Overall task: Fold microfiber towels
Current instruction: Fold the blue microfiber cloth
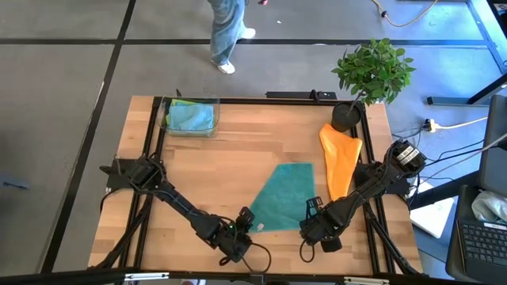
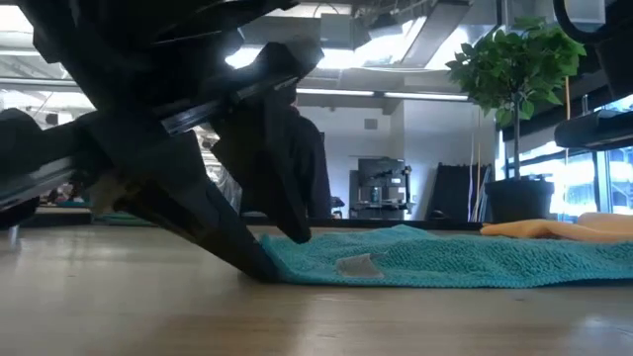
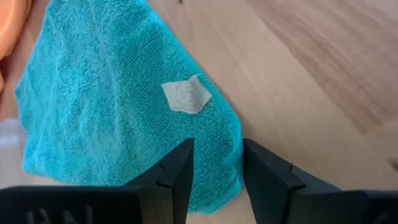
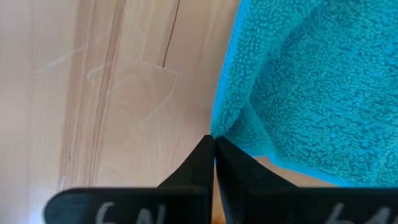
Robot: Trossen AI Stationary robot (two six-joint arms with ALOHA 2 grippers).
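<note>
Teal towel (image 1: 283, 196) lying flat mid-desk, limp, fuzzy, light; gonna sag, so grab near corners. Left tool (image 3: 216, 171) straddling its edge by label, prongs apart, not clamping yet. Right tool (image 4: 214, 154) clenched, pinching opposite corner.

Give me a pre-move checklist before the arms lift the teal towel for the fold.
1. Teal towel lies flat on the table: ok.
2. Left gripper straddles the towel's near corner edge, fingers apart: ok, not closed yet.
3. Right gripper shut at the other near corner: ok; whether cloth is pinched, cannot tell.
4. Orange towel clear of the teal one: ok.
5. Bin of towels out of the way at the far left: ok.
</note>
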